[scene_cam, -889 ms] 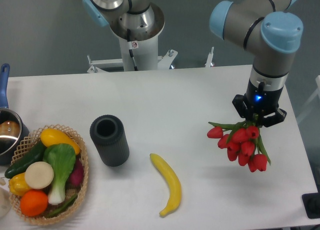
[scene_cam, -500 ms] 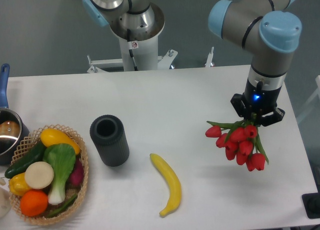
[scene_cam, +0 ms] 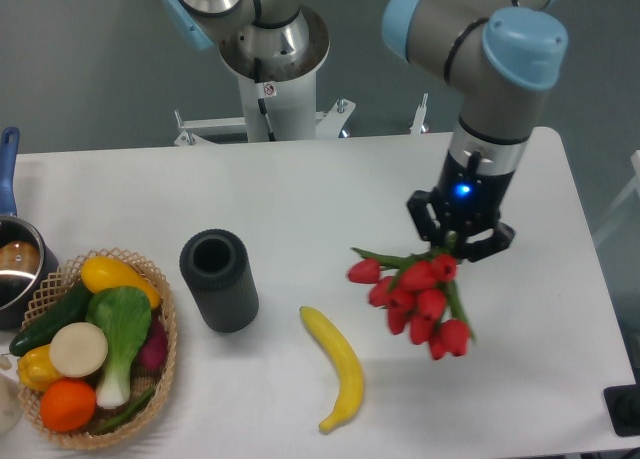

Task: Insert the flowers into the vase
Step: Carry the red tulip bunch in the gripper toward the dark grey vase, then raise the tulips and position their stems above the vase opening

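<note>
- Fixed camera: the gripper [scene_cam: 459, 241] hangs over the right half of the white table [scene_cam: 330, 189], its jaws clamped on the stems of the flowers [scene_cam: 415, 294], whose red buds droop toward the near side, off the tabletop.
- The vase [scene_cam: 219, 280] stands upright well to the left, mouth open, apart from the flowers.
- A banana [scene_cam: 337, 366] lies between them, nearer the front edge.
- A basket [scene_cam: 163, 329] of vegetables sits at the near left.
- The small label on the robot base [scene_cam: 268, 90] is too small to read.
</note>
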`<state>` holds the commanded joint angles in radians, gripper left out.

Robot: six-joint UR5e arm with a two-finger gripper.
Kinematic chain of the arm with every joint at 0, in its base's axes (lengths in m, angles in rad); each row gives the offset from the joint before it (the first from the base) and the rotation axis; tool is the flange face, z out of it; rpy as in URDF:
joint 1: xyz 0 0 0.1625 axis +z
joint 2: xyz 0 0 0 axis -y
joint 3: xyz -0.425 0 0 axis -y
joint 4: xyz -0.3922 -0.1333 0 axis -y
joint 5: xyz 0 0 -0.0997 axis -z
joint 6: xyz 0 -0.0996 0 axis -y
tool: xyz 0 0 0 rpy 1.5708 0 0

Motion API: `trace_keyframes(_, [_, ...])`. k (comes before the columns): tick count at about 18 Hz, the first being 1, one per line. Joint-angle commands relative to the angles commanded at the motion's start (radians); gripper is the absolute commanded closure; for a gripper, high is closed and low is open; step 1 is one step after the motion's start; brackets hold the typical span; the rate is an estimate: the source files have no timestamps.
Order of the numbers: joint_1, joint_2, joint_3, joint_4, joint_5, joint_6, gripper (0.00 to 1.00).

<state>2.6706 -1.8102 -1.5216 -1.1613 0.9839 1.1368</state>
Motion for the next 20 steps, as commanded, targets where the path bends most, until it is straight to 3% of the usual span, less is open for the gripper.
trace_keyframes(4, [-0.003,0.031,-0.028,0.023,-0.167,-0.049,1.0])
trace_keyframes(9, [-0.015,0.037,-0.058,0.028,-0.512,-0.109,1.0])
trace_keyframes(13, [-0.029,0.093,-0.084,0.031,-0.599,-0.129,1.0])
trace_keyframes(18, [-0.032,0.14,-0.178,0.172,-0.761,-0.129,1.0])
trace_keyframes(20, [-0.035,0.141,-0.195,0.196,-0.798,-0.127,1.0])
